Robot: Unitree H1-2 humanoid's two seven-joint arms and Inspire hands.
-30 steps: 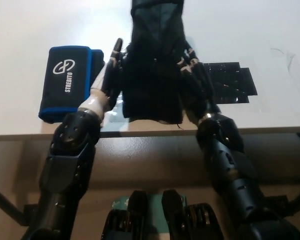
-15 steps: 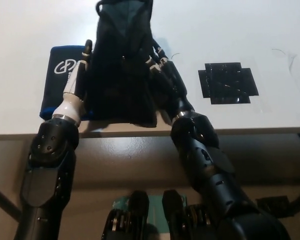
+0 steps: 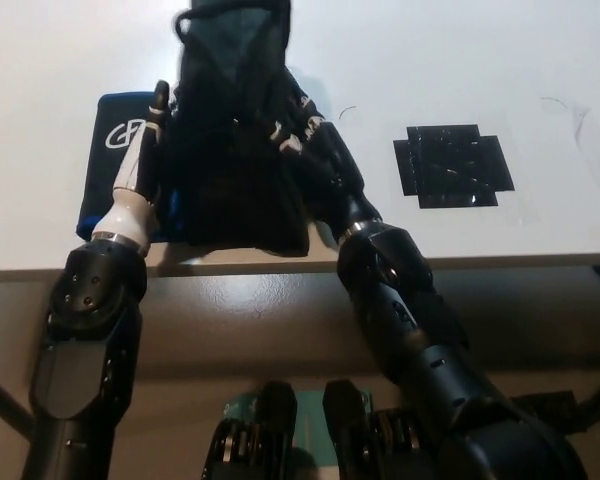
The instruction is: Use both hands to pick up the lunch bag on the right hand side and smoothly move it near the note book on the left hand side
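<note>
The black lunch bag [image 3: 235, 140] is held upright between my two hands, over the white table's front left part. My white left hand [image 3: 140, 165] presses flat against its left side. My black right hand [image 3: 305, 135] presses on its right side. The bag covers the right part of the blue and black notebook [image 3: 115, 150], which lies at the left near the table's front edge. Whether the bag's bottom touches the table is not clear.
A patch of black tape [image 3: 452, 165] in a cross shape is stuck on the table [image 3: 480, 60] to the right. The table's front edge [image 3: 500, 260] runs across the middle of the picture.
Both hands have carried the lunch bag leftwards, from beside the black tape patch to over the notebook's right part. The tape patch is now fully uncovered.
</note>
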